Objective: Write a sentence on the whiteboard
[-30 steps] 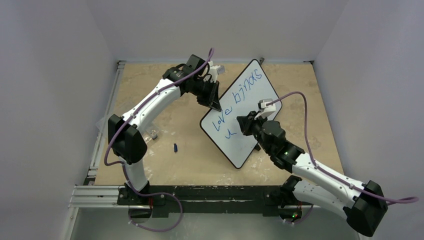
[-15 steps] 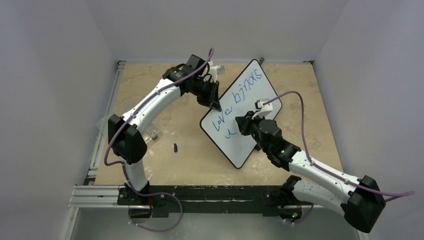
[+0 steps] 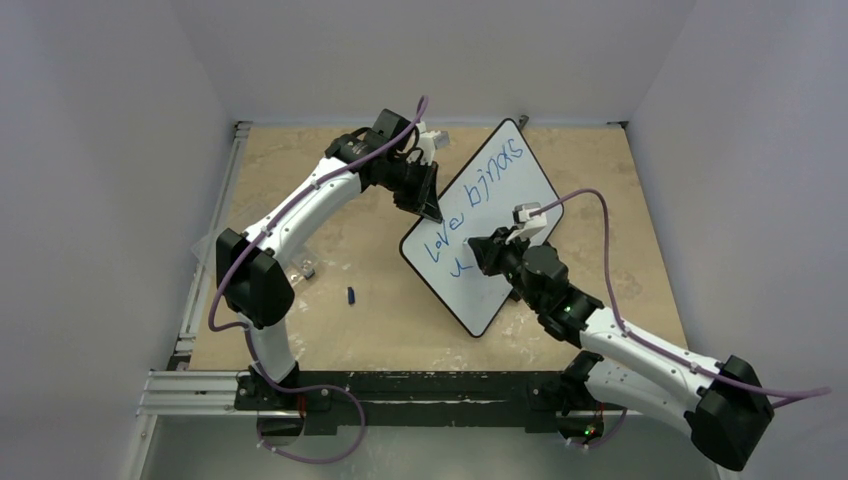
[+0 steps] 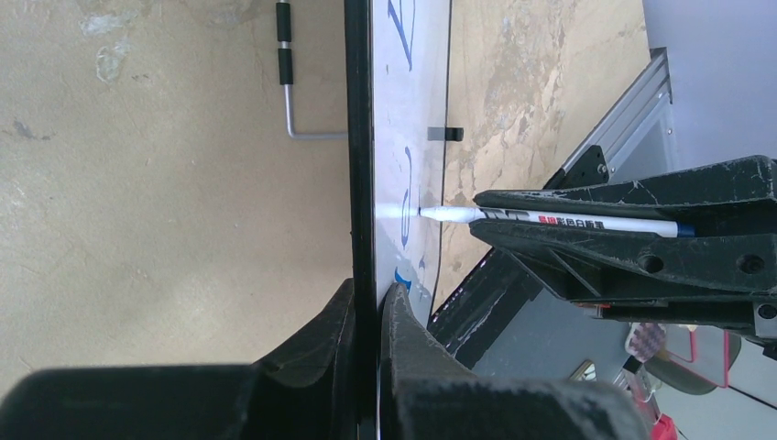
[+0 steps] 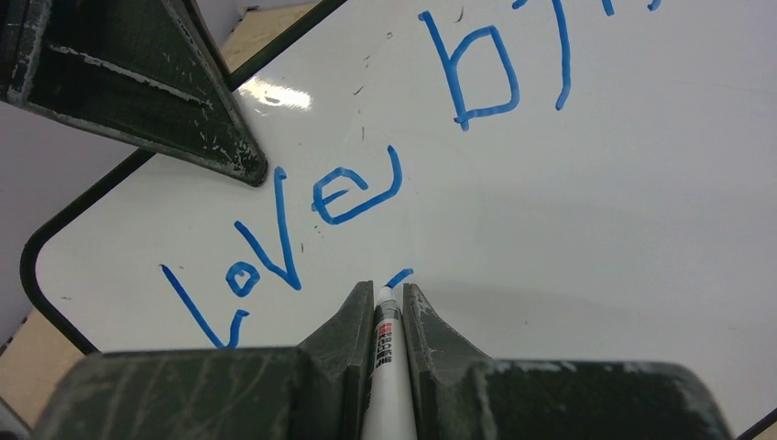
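The whiteboard [image 3: 500, 215] lies tilted across the table's middle, white with a thin black rim. Blue handwriting [image 3: 470, 205] reads "love binds" on one line, with a "u" and a short stroke starting a second line [image 3: 460, 266]. My left gripper [image 3: 430, 205] is shut on the board's left edge; the left wrist view shows the rim [image 4: 359, 137] pinched between the two fingers. My right gripper [image 3: 478, 252] is shut on a white marker [image 5: 385, 367], its tip touching the board below "love" [image 5: 284, 238]. The marker also shows in the left wrist view [image 4: 550, 220].
A small blue marker cap [image 3: 352, 295] lies on the wooden table left of the board. A small metal piece [image 3: 309, 268] lies near the left arm. A bent metal rod [image 4: 291, 87] lies beside the board. Aluminium rails run along the left and near edges.
My right gripper has shifted slightly left and toward the near edge with the marker on the board. The left arm and the board have not moved.
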